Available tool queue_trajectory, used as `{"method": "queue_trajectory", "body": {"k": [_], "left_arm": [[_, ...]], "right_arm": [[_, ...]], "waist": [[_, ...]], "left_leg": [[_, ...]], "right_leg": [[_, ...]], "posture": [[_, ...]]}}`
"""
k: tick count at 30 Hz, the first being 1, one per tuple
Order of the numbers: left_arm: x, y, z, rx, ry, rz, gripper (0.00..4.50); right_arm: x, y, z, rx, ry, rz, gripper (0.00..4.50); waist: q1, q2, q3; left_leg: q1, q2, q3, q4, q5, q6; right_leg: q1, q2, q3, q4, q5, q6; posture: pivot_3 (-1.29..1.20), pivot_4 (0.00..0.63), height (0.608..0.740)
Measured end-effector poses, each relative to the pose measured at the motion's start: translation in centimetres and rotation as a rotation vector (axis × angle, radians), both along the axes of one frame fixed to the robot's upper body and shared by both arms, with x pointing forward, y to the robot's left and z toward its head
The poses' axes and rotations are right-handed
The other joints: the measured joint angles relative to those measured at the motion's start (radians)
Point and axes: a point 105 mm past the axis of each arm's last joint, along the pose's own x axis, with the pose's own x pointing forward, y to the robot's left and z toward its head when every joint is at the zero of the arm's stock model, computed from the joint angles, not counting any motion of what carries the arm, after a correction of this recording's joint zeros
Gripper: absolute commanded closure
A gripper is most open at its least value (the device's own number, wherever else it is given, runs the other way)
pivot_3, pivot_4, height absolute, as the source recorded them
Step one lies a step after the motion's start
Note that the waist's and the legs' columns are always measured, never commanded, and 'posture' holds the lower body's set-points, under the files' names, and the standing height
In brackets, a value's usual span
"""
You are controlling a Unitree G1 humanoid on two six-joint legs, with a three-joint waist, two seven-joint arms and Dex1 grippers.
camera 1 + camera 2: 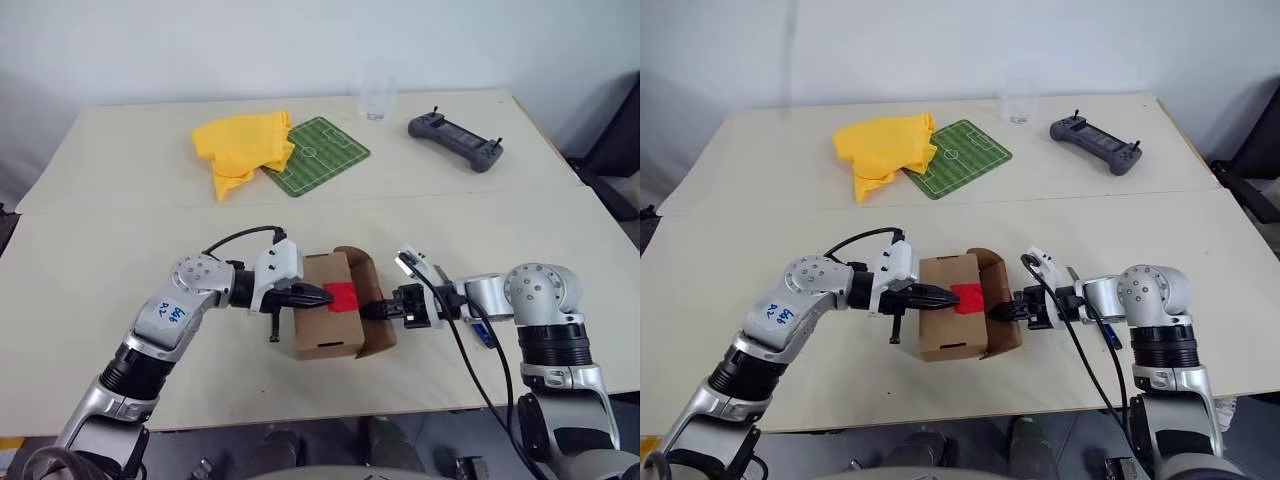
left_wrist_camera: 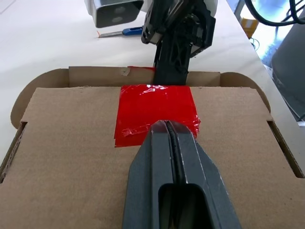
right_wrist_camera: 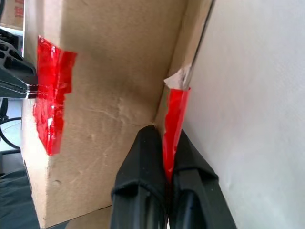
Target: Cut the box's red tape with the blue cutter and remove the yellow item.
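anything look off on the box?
Yes. The red tape on the box lid is wrinkled, and the right claw pinches a torn strip of it at the flap. The blue cutter lies unused on the table.

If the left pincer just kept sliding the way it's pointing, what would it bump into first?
Probably the right pincer. The left pincer lies shut on the box lid, tips on the red tape, aimed across it at the other pincer gripping the flap's edge.
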Motion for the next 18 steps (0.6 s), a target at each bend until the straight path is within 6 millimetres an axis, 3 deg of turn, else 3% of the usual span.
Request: {"method": "queue_trajectory", "body": {"k": [6,14,18], "left_arm": [[0.0,-1.2,0.2,-0.062,-0.011,0.001,4.5],[1.0,-4.3,0.2,-0.244,0.011,0.043,4.5],[1.9,-5.8,0.1,-0.288,0.006,0.069,4.5]], "right_arm": [[0.0,-2.4,1.8,-0.039,-0.046,-0.009,4.47],[0.2,-6.8,8.1,-0.22,-0.207,-0.036,4.47],[0.3,-7.3,10.1,-0.32,-0.27,-0.039,4.47]], "waist": [[0.011,0.002,0.001],[0.017,0.003,0.003],[0.019,0.002,0.003]], "left_leg": [[-0.004,-0.002,-0.002,0.0,0.0,0.001],[-0.005,-0.003,-0.002,0.0,0.0,0.003],[-0.006,-0.003,-0.002,0.0,0.001,0.003]], "right_leg": [[-0.002,-0.001,-0.001,-0.002,0.0,0.0],[-0.001,-0.006,-0.007,-0.01,0.001,0.002],[-0.001,-0.007,-0.007,-0.011,0.002,0.003]], "posture": [[0.0,0.15,0.74],[0.0,0.15,0.74],[0.0,0.15,0.74]]}}
